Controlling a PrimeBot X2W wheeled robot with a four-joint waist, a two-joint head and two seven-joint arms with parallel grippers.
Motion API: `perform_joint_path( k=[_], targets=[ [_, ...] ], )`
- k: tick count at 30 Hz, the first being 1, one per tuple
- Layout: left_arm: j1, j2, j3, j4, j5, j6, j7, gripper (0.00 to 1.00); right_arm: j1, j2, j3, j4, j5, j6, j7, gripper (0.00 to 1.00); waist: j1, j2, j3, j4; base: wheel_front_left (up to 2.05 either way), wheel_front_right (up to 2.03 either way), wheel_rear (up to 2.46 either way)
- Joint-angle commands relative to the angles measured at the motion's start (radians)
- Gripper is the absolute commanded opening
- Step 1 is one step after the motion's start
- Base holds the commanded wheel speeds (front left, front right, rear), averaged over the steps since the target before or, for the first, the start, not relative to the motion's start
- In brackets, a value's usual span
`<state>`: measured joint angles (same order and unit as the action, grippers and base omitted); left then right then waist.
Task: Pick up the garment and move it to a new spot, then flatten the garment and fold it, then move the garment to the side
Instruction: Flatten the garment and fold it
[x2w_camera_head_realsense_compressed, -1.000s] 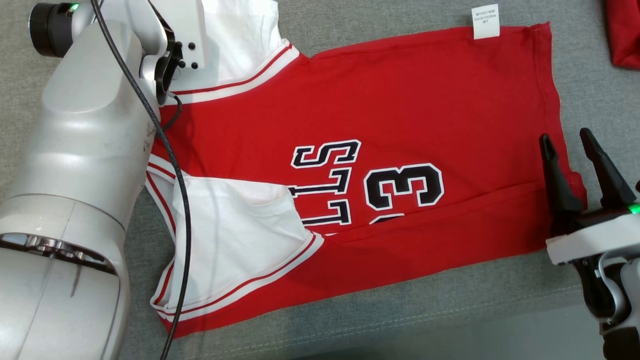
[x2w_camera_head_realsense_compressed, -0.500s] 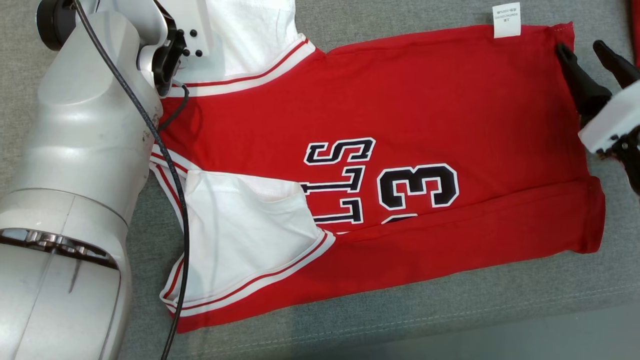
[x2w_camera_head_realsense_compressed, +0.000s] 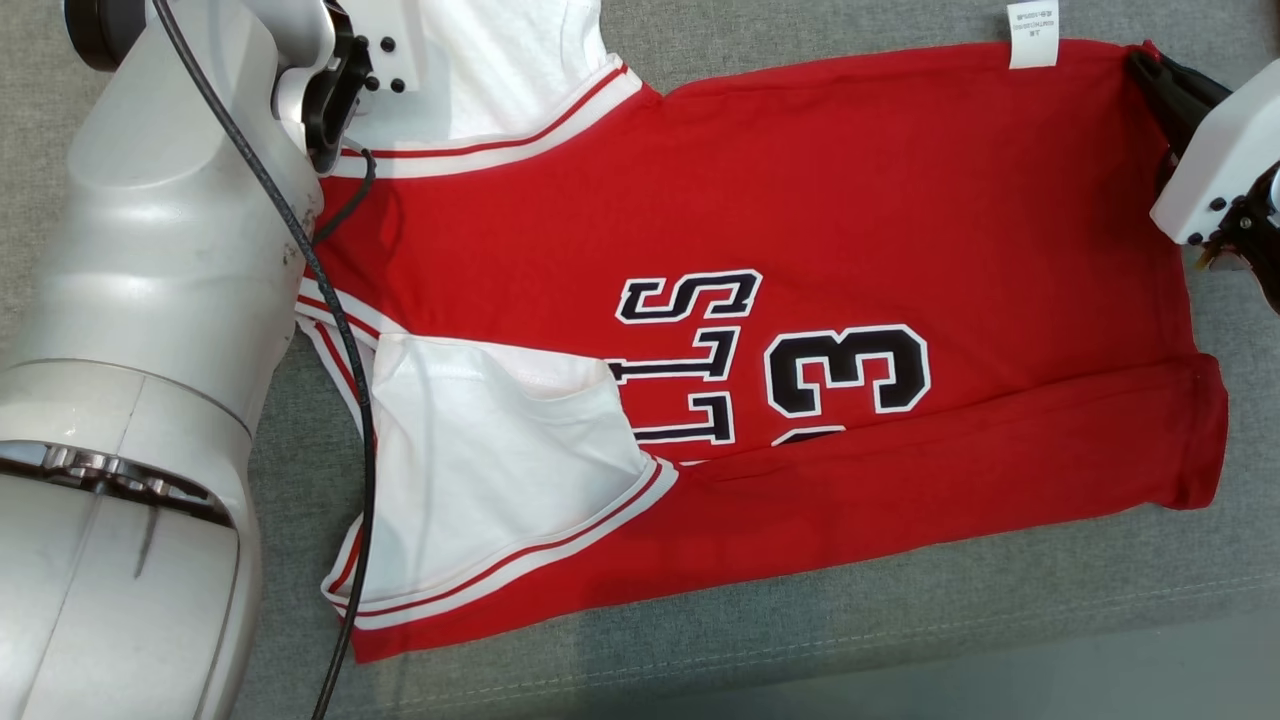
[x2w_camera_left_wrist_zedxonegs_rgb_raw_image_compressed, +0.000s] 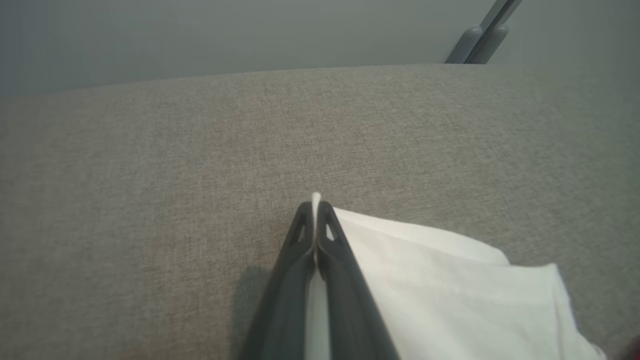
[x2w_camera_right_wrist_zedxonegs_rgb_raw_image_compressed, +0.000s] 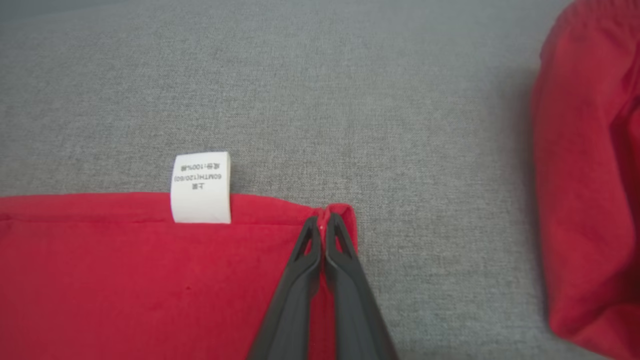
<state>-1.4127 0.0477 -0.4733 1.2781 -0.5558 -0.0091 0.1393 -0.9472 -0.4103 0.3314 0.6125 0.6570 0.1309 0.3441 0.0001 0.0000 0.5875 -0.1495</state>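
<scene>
The garment (x2w_camera_head_realsense_compressed: 820, 210), a red jersey with white sleeves and black-and-white lettering, lies spread on the grey cloth surface. My right gripper (x2w_camera_right_wrist_zedxonegs_rgb_raw_image_compressed: 322, 222) is shut on the garment's far red hem corner (x2w_camera_right_wrist_zedxonegs_rgb_raw_image_compressed: 340, 212), just right of a white care label (x2w_camera_right_wrist_zedxonegs_rgb_raw_image_compressed: 201, 187). In the head view that gripper (x2w_camera_head_realsense_compressed: 1150, 65) sits at the garment's top right corner. My left gripper (x2w_camera_left_wrist_zedxonegs_rgb_raw_image_compressed: 315, 205) is shut on the edge of the white sleeve (x2w_camera_left_wrist_zedxonegs_rgb_raw_image_compressed: 450, 280). In the head view the large pale left arm (x2w_camera_head_realsense_compressed: 150, 350) covers the garment's left side, and its fingers are out of the picture.
Another red cloth (x2w_camera_right_wrist_zedxonegs_rgb_raw_image_compressed: 590, 175) lies to the right of the pinched corner. The grey padded surface (x2w_camera_head_realsense_compressed: 900, 620) ends at a seam along its near edge. A black cable (x2w_camera_head_realsense_compressed: 345, 330) runs down the left arm over the garment.
My right gripper travelled from the garment's near right hem up to its far right corner, then closed on that corner. The head camera shifted slightly. The left arm stayed put.
</scene>
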Motion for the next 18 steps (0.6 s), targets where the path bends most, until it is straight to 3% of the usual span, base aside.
perform_joint_path(
  k=[1,7,15,18],
  targets=[
    [-0.046,0.031,0.004,-0.017,-0.001,-0.004,-0.005,0.00,0.000,-0.009,-0.001,-0.016,-0.012,0.000,0.006,0.00,-0.0001,0.0000,0.001,0.000,0.00,0.00,0.00],
    [-0.056,0.038,-0.006,-0.025,0.002,-0.006,-0.052,0.00,-0.038,-0.004,-0.010,-0.019,-0.062,0.000,-0.063,0.00,-0.0001,0.0000,0.000,0.003,0.00,0.00,0.00],
    [-0.078,0.062,-0.008,-0.078,0.011,-0.020,-0.246,0.00,-0.101,0.004,-0.004,0.024,-0.077,0.000,-0.227,0.00,-0.0001,0.0000,-0.013,0.018,0.00,0.00,0.00],
    [-0.079,0.068,-0.013,-0.098,0.012,-0.052,-0.318,0.00,-0.140,-0.005,0.022,0.067,-0.065,0.000,-0.317,0.00,-0.0001,0.0000,-0.014,0.031,0.00,0.00,0.00]
  ],
)
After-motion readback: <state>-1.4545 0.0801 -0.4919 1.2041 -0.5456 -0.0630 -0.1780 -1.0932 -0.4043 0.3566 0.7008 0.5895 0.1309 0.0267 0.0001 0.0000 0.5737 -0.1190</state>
